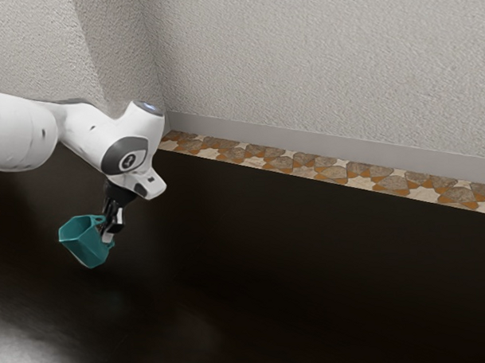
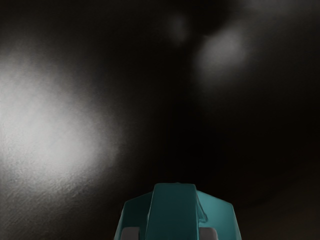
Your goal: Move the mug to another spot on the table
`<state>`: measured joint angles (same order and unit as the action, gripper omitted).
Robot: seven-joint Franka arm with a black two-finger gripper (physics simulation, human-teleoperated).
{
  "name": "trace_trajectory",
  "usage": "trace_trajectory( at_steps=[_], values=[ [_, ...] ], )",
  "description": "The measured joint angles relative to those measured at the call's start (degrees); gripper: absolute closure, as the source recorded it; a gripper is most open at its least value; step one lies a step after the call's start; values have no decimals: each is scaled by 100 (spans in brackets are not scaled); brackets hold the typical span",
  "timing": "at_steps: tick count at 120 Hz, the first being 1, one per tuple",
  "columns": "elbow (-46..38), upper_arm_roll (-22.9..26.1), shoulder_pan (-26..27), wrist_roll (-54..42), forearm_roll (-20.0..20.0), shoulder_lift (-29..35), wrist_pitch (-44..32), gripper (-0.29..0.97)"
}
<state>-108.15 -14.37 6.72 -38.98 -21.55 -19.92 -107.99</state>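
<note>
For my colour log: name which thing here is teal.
The mug, held tilted in the gripper; the table is near-black, the arm white.

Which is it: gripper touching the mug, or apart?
Touching. The exterior view shows the gripper with its fingers clamped on the handle of the mug, holding it tilted.

Dark glossy table (image 1: 309, 267), broad soft white glare patches; wall (image 1: 318, 59) evenly, brightly lit.
</note>
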Motion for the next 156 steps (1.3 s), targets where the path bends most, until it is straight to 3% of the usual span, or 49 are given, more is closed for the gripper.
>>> trace_trajectory(
  at_steps=[29, 59, 144, 156],
  values=[
    [3, 6, 1028, 332, 0, 73, 158, 74],
    [10, 17, 1601, 602, 110, -75, -85, 75],
    [459, 58, 1817, 1037, 358, -802, -475, 71],
    [503, 58, 1823, 1043, 413, -846, -478, 59]
  ],
)
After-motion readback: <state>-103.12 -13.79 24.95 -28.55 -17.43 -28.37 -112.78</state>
